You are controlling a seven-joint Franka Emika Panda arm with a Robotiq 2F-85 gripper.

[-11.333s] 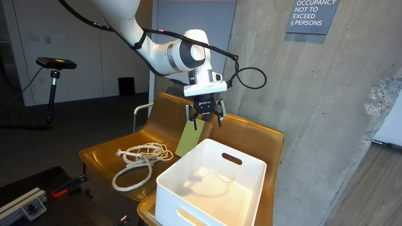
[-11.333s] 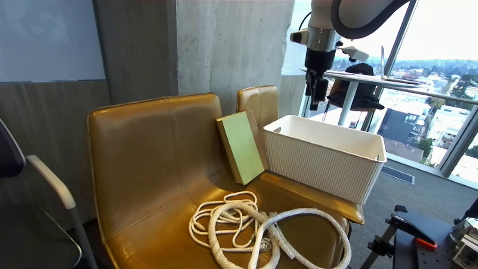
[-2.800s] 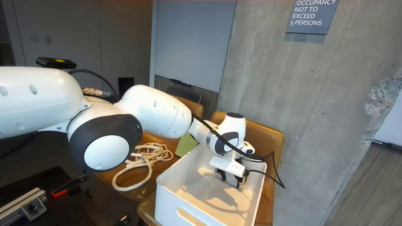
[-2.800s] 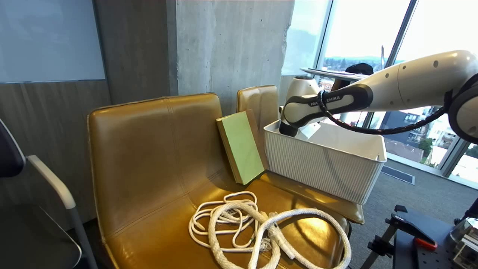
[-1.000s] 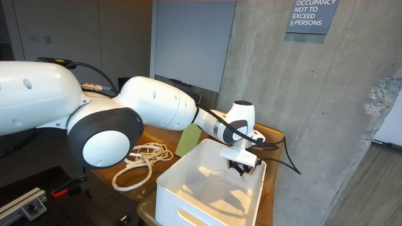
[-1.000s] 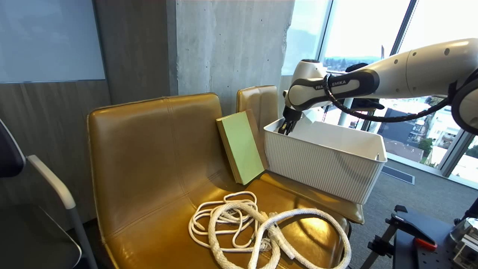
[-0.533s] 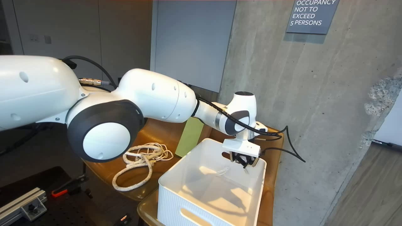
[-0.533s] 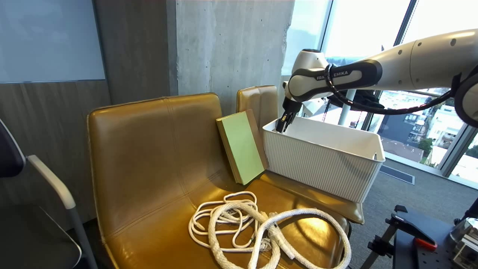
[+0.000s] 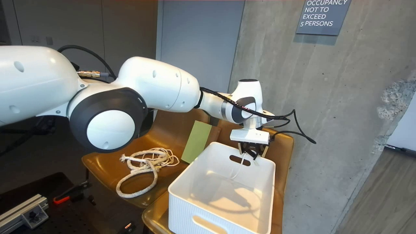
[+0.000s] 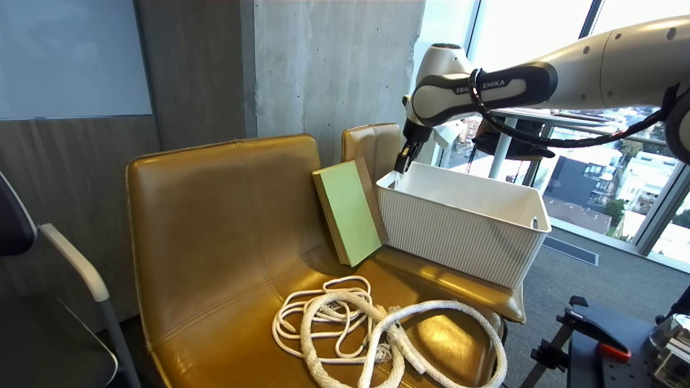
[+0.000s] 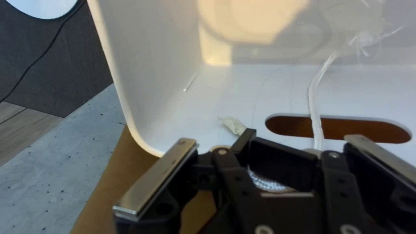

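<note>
Cord, thin and white, is pinched in the pincer, which is clenched on it. In the wrist view a short frayed end pokes out past the fingertips toward the inside of the white bin, and a small braided loop shows back between the fingers. A longer stretch comes out from behind them and hangs into the bin, crossing in front of the handle slot and running down to a frayed tuft; whether that tuft rests on the bottom cannot be told.

The pincer itself stands tilted at the slotted end of the bin, close to the rim, so most of the cord lies below it. Whether it touches the rim is unclear.

The bin sits on a brown chair seat, near a leaning green book with a flat brown thing behind it. Looped rope, thick and thin, lies on the neighbouring chair, well apart from the pincer. Concrete column shows behind in both exterior views.
</note>
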